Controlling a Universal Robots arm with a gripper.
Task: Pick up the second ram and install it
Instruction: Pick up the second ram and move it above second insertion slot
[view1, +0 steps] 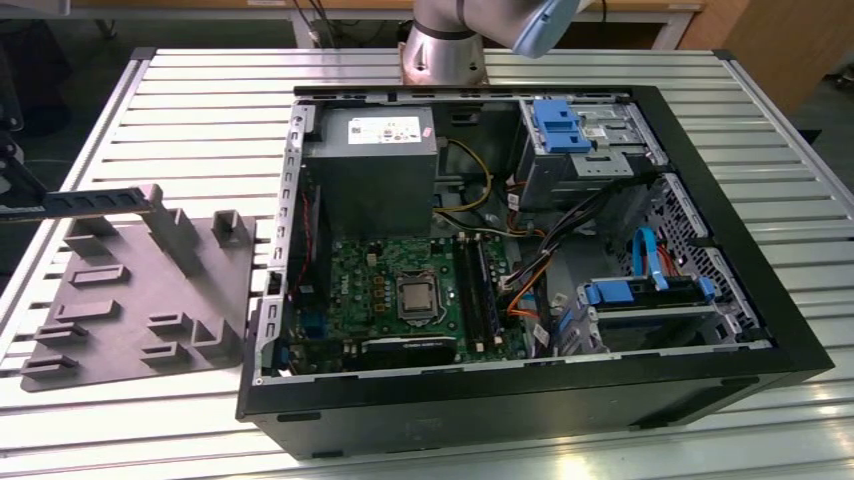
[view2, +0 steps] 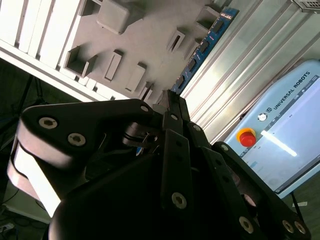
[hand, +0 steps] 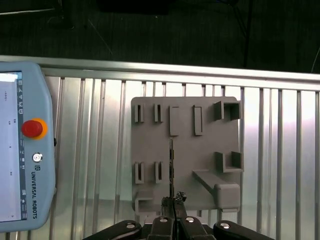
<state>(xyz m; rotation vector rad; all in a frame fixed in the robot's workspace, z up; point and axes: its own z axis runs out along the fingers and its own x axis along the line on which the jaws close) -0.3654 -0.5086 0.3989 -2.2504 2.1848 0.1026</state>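
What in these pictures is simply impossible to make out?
1. First wrist view: the long flat dark ram stick is edge-on, hiding its chips.
2. Second wrist view: the black gripper covers the stick's gripped end with its own links.
3. Exterior view: the gripper is cut off at the view's left edge; the long black motherboard sockets are too small to tell if filled.

Maker's name (hand: 34, 194) on pale-blue pendant (hand: 44, 100); unreadable label (view1: 383, 128) on power supply (view1: 374, 185).

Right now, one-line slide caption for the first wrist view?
Gripper shut on the second ram, seen edge-on over the grey tray on the slatted table.
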